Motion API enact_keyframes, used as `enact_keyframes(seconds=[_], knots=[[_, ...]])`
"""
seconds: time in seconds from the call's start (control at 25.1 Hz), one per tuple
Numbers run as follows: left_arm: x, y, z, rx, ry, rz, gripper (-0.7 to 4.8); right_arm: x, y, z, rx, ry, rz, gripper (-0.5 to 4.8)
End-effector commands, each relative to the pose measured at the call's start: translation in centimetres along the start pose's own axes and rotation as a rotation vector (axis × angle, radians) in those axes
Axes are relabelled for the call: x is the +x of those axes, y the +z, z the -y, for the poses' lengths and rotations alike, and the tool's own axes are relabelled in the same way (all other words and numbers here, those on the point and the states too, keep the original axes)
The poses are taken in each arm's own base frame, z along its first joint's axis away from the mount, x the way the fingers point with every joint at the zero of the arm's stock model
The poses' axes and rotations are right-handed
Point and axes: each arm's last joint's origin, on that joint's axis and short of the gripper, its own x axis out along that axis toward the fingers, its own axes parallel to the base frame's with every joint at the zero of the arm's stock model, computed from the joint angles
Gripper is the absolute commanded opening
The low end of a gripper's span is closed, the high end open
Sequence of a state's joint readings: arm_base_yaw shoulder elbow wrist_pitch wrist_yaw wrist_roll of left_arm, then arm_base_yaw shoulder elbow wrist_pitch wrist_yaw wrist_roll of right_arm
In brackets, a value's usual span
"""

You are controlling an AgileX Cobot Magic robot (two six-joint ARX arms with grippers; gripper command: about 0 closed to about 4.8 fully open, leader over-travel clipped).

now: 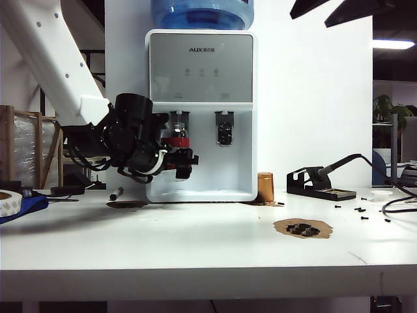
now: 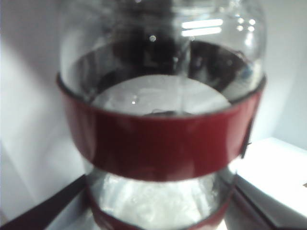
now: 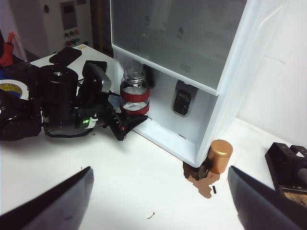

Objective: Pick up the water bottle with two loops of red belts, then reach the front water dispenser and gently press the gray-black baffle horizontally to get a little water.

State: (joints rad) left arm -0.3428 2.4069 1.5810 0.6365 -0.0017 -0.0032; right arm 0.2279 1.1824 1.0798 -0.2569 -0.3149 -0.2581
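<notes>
White table (image 1: pixel 195 248): left end effector (image 1: pixel 177 158) level, gripping water bottle (image 1: pixel 177 138).

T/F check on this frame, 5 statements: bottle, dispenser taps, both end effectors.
1. The left end effector holds the water bottle. True.
2. The bottle is at the right tap of the water dispenser. False: it is at the left tap; the right tap is free.
3. The right end effector grips the copper canister. False: it is open and empty, away from the canister.
4. The bottle is upright. True.
5. The bottle is capped. False: its mouth is open.
</notes>
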Motion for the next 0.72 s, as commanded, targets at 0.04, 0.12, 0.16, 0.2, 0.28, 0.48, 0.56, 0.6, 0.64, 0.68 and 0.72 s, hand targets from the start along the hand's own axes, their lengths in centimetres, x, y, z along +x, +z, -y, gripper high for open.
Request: enact_keyframes(seconds=[0.04, 0.12, 0.16, 0.2, 0.28, 0.48, 0.56, 0.6, 0.64, 0.68, 0.72], knots=[[0.0, 0.9, 0.1, -0.005, -0.006, 0.045, -0.04, -0.1, 0.3, 0.0, -0.002, 0.003, 0.019, 4.79], [0.0, 0.9, 0.2, -0.004, -0.009, 0.045, -0.04, -0.1, 0.3, 0.0, -0.002, 0.003, 0.018, 4.79], [0.0, 0.9, 0.3, -0.004, -0.01, 0.045, -0.04, -0.1, 0.3, 0.0, -0.001, 0.005, 0.018, 4.79], [0.0, 0.9, 0.4, -0.004, -0.013, 0.045, -0.04, -0.1, 0.3, 0.0, -0.001, 0.011, 0.019, 4.79], [0.0, 0.9, 0.5, -0.003, -0.015, 0.045, -0.04, -0.1, 0.3, -0.1, -0.001, 0.034, 0.025, 4.79], [-0.2, 1.5, 0.5, -0.003, -0.015, 0.033, -0.04, -0.1, 0.3, -0.1, -0.001, 0.045, 0.027, 4.79], [-0.4, 1.8, 0.5, -0.003, -0.014, 0.016, -0.04, -0.1, 0.3, -0.1, 0.001, 0.048, 0.024, 4.79], [-0.4, 1.9, 0.5, -0.003, -0.014, 0.016, -0.04, -0.1, 0.2, -0.1, 0.001, 0.048, 0.022, 4.79], [-0.4, 1.9, 0.4, -0.003, -0.014, 0.017, -0.04, -0.1, 0.2, -0.1, 0.002, 0.048, 0.021, 4.79], [-0.5, 2.0, 0.4, -0.004, -0.013, 0.018, -0.04, -0.1, 0.2, -0.1, 0.002, 0.049, 0.02, 4.79], [-0.5, 2.0, 0.3, -0.004, -0.011, 0.011, -0.04, -0.1, 0.2, -0.2, 0.003, 0.049, 0.019, 4.79]])
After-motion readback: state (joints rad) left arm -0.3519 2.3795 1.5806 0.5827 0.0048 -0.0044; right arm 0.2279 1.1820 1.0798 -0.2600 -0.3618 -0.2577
